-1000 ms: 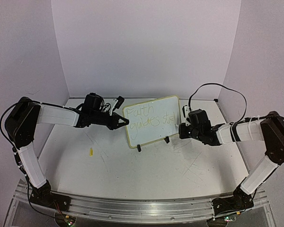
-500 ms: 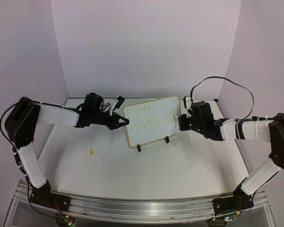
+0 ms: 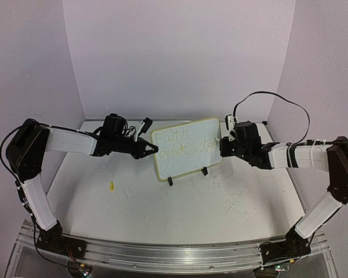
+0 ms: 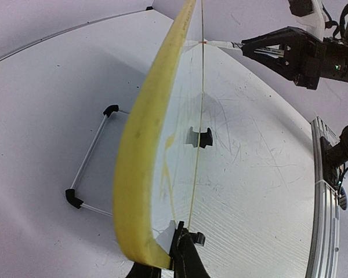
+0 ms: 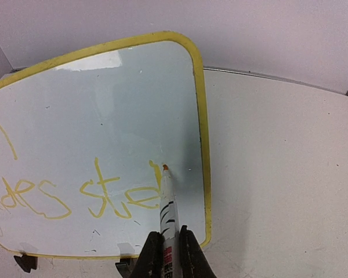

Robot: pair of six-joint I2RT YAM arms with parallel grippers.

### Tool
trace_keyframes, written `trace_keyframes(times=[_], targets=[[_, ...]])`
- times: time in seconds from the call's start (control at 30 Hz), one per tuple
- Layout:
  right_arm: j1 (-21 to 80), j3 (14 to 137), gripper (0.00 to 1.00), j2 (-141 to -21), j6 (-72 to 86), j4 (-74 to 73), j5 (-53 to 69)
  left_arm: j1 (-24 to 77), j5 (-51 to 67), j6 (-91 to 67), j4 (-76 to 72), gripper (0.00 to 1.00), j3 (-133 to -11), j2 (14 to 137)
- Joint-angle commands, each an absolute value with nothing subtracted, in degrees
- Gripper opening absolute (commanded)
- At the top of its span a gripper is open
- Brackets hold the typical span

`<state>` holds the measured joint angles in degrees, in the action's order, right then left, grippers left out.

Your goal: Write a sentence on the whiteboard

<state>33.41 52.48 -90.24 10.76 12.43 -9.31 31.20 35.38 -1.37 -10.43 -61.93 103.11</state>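
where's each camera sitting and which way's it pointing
top external: above and behind the arm bases, facing down over the table; shows both arms, left gripper and right gripper either side of the whiteboard.
left wrist: at the whiteboard's side, looking along its rim towards the right arm; left gripper clamped on it.
right wrist: facing the written side; right gripper holds the marker, tip on the board.
shared: whiteboard in all three, marker in both wrist views.

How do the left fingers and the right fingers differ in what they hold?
The left fingers clamp the whiteboard at its left edge; the right fingers grip a marker. The left fingers touch the board directly; the right fingers meet it only through the marker's tip. Both pairs are shut.
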Motion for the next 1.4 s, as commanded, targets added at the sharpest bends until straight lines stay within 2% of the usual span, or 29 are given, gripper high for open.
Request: trace_keyframes(times=[0.0,0.57,1.37], targets=[[33.21,54.88,0.0,-91.32,10.29,13.84,-9.14,29.62,22.41,5.01,-5.78,0.0,-62.41,103.62],[33.23,52.48,0.0,-90.02,12.02,13.05,-14.24,29.62,22.37,5.01,-5.72,0.0,-62.42,103.7],[34.62,50.36,0.0,-90.89,13.41,13.08,-7.58,29.65,22.4,5.1,-5.72,0.0,-62.26,103.7]])
